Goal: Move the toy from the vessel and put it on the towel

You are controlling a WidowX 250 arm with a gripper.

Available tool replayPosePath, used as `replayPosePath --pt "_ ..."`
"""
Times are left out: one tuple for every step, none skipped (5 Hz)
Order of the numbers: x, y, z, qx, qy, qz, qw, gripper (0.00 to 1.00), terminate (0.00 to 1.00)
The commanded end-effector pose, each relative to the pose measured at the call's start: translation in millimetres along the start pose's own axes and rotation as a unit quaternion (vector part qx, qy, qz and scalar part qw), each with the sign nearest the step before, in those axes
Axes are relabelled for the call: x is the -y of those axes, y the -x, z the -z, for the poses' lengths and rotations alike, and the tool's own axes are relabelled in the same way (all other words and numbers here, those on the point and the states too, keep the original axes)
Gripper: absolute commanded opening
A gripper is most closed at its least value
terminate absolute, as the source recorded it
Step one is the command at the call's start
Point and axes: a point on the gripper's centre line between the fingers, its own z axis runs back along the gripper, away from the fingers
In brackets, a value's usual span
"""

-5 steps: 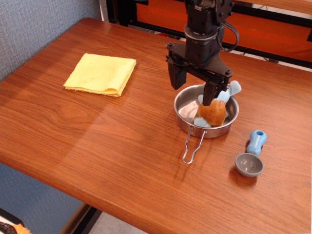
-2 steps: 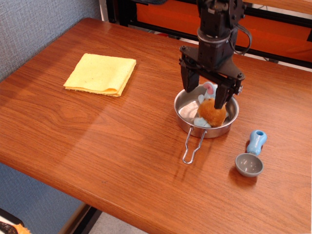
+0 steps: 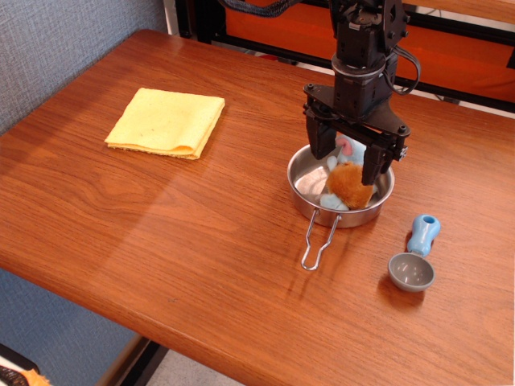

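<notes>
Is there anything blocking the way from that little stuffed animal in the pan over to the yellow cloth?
Nothing visible. The toy sits in the pan under the open gripper; only bare table lies between the pan and the towel.

Right of the table's (image 3: 201,233) middle, the steel pan (image 3: 306,186) holds the plush toy (image 3: 348,183). The gripper (image 3: 348,157) hangs over it, jaws spread either side of the toy's head. The yellow towel (image 3: 166,121) lies toward the far left corner.
</notes>
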Motion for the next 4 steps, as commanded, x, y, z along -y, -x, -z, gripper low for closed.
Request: replayPosePath --pt "0.9 -2.8 -0.8 -0.002 0.014 -0.021 0.9997 1.0 0.0" --pt "1.5 -3.2 2.2 -0.014 0.012 -0.021 0.9996 1.0 0.0" --pt "0.7 -1.5 1.0 -0.014 0.009 -0.029 0.9994 1.0 0.0" --pt "0.2 -1.1 1.6 -0.017 0.011 -0.026 0.9995 0.0 0.0"
